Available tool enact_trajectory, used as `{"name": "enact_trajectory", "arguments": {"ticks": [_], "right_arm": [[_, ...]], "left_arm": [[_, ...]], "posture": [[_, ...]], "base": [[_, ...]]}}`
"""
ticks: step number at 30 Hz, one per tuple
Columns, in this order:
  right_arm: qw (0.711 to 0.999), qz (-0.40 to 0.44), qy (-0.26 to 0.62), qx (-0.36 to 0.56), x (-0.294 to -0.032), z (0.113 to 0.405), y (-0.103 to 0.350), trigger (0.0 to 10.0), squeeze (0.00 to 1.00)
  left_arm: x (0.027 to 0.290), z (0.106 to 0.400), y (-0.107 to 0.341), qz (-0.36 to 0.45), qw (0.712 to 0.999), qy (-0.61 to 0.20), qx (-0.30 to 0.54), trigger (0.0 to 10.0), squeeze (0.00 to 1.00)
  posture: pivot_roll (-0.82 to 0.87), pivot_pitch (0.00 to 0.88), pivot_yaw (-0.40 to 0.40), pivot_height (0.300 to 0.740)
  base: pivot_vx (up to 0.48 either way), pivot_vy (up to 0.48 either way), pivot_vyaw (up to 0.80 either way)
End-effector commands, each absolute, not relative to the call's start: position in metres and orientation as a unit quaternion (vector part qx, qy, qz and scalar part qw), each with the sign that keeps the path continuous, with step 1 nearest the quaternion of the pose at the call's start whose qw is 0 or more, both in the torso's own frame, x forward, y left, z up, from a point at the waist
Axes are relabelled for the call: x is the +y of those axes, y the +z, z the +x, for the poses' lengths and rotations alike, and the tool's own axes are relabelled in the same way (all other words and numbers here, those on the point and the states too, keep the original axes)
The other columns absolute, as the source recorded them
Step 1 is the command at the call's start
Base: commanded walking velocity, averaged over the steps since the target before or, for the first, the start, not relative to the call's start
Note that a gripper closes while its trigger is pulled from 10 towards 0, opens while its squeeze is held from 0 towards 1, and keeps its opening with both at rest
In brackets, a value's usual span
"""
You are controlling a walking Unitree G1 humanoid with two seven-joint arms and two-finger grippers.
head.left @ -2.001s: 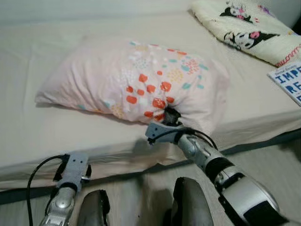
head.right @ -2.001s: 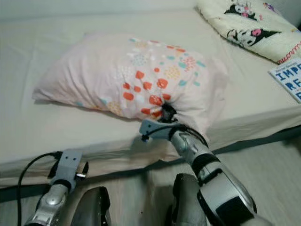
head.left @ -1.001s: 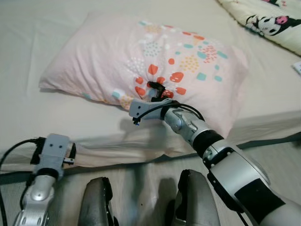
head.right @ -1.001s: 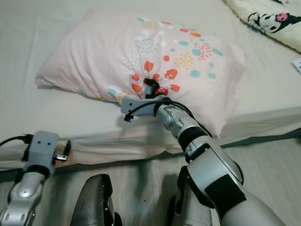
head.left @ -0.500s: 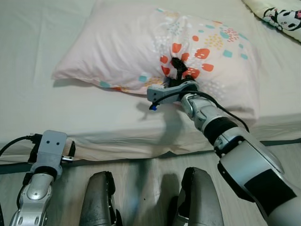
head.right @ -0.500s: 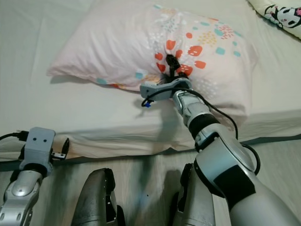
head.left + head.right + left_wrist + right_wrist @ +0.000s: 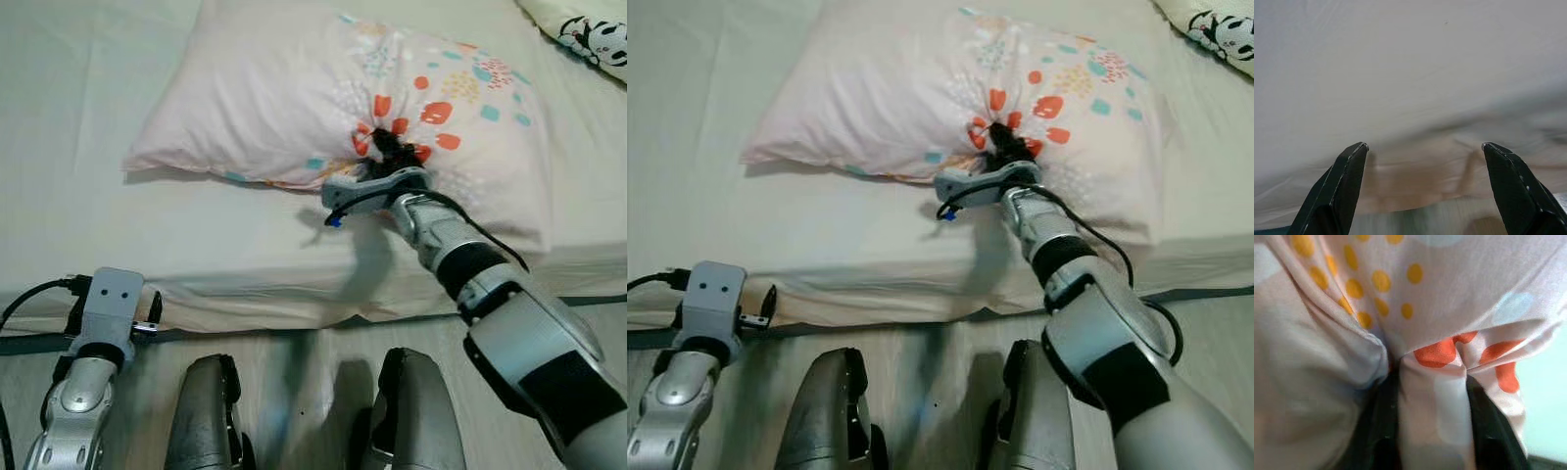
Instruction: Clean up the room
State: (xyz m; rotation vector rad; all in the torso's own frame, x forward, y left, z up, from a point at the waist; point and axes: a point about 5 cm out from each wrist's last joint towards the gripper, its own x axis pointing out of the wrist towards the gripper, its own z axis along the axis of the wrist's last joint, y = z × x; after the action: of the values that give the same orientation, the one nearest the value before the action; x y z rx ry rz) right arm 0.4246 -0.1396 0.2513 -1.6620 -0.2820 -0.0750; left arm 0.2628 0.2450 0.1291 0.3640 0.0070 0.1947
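A pale pink pillow (image 7: 284,93) with orange, teal and yellow spots lies on the bed (image 7: 88,225). My right gripper (image 7: 389,152) is shut on a bunched fold of the pillow's near edge. The right wrist view shows that fold of pillow (image 7: 1432,396) squeezed between the two black fingers (image 7: 1382,431). My left gripper (image 7: 1422,147) is open, low at the bed's near side, with only the cream sheet in front of it. The left wrist housing (image 7: 110,308) shows at the lower left.
A cream blanket (image 7: 588,29) with cartoon prints lies at the bed's far right corner. The bed's near edge (image 7: 294,308) runs across the view, with light wooden floor (image 7: 294,392) below it. My two dark legs (image 7: 206,411) stand on that floor.
The right gripper has stayed shut on the pillow fold and moved it farther in from the bed's near edge. The head camera has tilted down and closer. The left arm has moved up a little.
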Motion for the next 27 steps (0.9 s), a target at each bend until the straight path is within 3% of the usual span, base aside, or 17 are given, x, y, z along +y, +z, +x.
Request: {"name": "enact_trajectory", "arguments": {"ticks": [1, 4, 6, 7, 9, 10, 11, 12, 13, 15, 18, 20, 24, 27], "right_arm": [[0.686, -0.718, -0.061, -0.102, -0.160, 0.425, 0.255, 0.0, 0.00], [0.707, -0.697, -0.067, -0.100, -0.166, 0.425, 0.258, 0.0, 0.00], [0.806, -0.583, -0.070, -0.074, -0.179, 0.425, 0.266, 0.0, 0.00], [0.806, -0.583, -0.070, -0.074, -0.179, 0.425, 0.266, 0.0, 0.00], [0.874, -0.478, -0.064, -0.053, -0.186, 0.426, 0.270, 0.0, 0.00], [0.874, -0.478, -0.064, -0.053, -0.186, 0.426, 0.270, 0.0, 0.00], [0.913, -0.401, -0.055, -0.042, -0.189, 0.426, 0.274, 0.0, 0.00], [0.913, -0.401, -0.055, -0.042, -0.189, 0.426, 0.274, 0.0, 0.00], [0.975, -0.218, -0.018, -0.024, -0.191, 0.427, 0.282, 0.0, 0.00], [0.989, -0.138, 0.017, -0.050, -0.192, 0.426, 0.299, 0.0, 0.00], [0.991, -0.088, 0.054, -0.083, -0.191, 0.424, 0.314, 0.0, 0.00], [0.986, -0.085, 0.079, -0.121, -0.195, 0.419, 0.325, 0.0, 0.00], [0.984, -0.087, 0.084, -0.129, -0.197, 0.417, 0.327, 0.0, 0.00], [0.976, -0.120, 0.090, -0.158, -0.214, 0.404, 0.330, 0.0, 0.00]], "left_arm": [[0.245, 0.261, 0.121, 0.171, 0.980, 0.102, 0.022, 10.0, 0.00], [0.242, 0.265, 0.122, 0.167, 0.980, 0.103, 0.017, 10.0, 0.00], [0.239, 0.274, 0.126, 0.158, 0.982, 0.108, 0.005, 10.0, 0.00], [0.239, 0.274, 0.126, 0.158, 0.982, 0.108, 0.005, 10.0, 0.00], [0.237, 0.280, 0.128, 0.152, 0.982, 0.109, -0.003, 10.0, 0.00], [0.237, 0.280, 0.128, 0.152, 0.982, 0.109, -0.003, 10.0, 0.00], [0.235, 0.285, 0.129, 0.149, 0.983, 0.110, -0.007, 10.0, 0.00], [0.235, 0.285, 0.129, 0.149, 0.983, 0.110, -0.007, 10.0, 0.00], [0.231, 0.293, 0.131, 0.140, 0.984, 0.111, -0.016, 10.0, 0.00], [0.227, 0.304, 0.136, 0.128, 0.985, 0.112, -0.029, 10.0, 0.00], [0.222, 0.315, 0.144, 0.119, 0.985, 0.113, -0.044, 10.0, 0.00], [0.220, 0.327, 0.159, 0.110, 0.985, 0.115, -0.070, 10.0, 0.00], [0.220, 0.330, 0.165, 0.107, 0.984, 0.117, -0.079, 10.0, 0.00], [0.220, 0.344, 0.192, 0.089, 0.981, 0.121, -0.122, 10.0, 0.00]], "posture": [[0.22, 0.414, -0.064, 0.515], [0.22, 0.397, -0.071, 0.515], [0.21, 0.362, -0.081, 0.515], [0.21, 0.362, -0.081, 0.515], [0.20, 0.338, -0.086, 0.515], [0.20, 0.338, -0.086, 0.515], [0.18, 0.307, -0.090, 0.515], [0.18, 0.307, -0.090, 0.515], [0.17, 0.272, -0.094, 0.515], [0.15, 0.238, -0.096, 0.515], [0.12, 0.203, -0.094, 0.515], [0.10, 0.153, -0.091, 0.520], [0.10, 0.153, -0.091, 0.525], [0.08, 0.076, -0.083, 0.540]], "base": [[0.000, 0.000, 0.00], [0.000, 0.000, 0.00], [0.000, 0.000, 0.00], [0.000, 0.000, 0.00], [0.000, 0.000, 0.00], [0.000, 0.000, 0.00], [0.000, 0.000, 0.00], [0.000, 0.000, 0.00], [0.000, 0.000, 0.00], [0.000, 0.000, 0.00], [0.000, 0.000, 0.00], [0.000, 0.000, 0.00], [0.000, 0.000, 0.00], [0.000, 0.000, 0.00]]}}
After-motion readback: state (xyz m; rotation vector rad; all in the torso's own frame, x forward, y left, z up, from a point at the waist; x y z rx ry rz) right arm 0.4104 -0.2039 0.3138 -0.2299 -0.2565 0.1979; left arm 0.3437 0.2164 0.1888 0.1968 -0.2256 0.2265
